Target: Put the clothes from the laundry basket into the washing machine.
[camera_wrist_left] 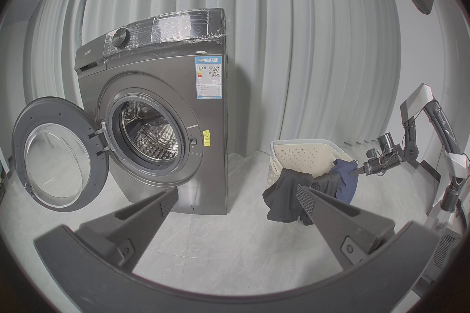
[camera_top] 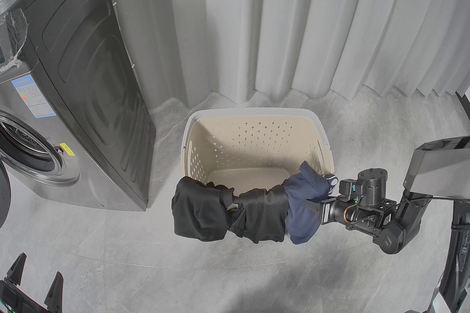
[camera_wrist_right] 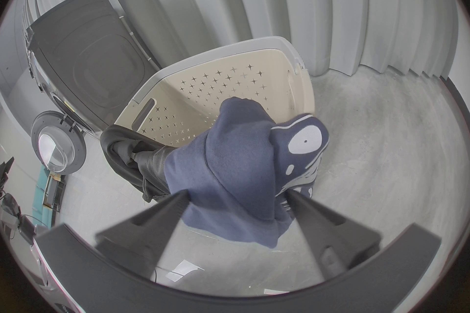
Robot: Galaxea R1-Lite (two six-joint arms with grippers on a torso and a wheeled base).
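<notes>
Right pincer (camera_wrist_right: pixel 237 193) wide, straddling navy garment (camera_wrist_right: pixel 235 152) draped on laundry basket (camera_top: pixel 254 112) rim — left pincer (camera_wrist_left: pixel 236 189) wide too.

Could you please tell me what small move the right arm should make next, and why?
Probably close the right end effector: its open fingers straddle the blue garment, which hangs over the rim of the laundry basket.
</notes>
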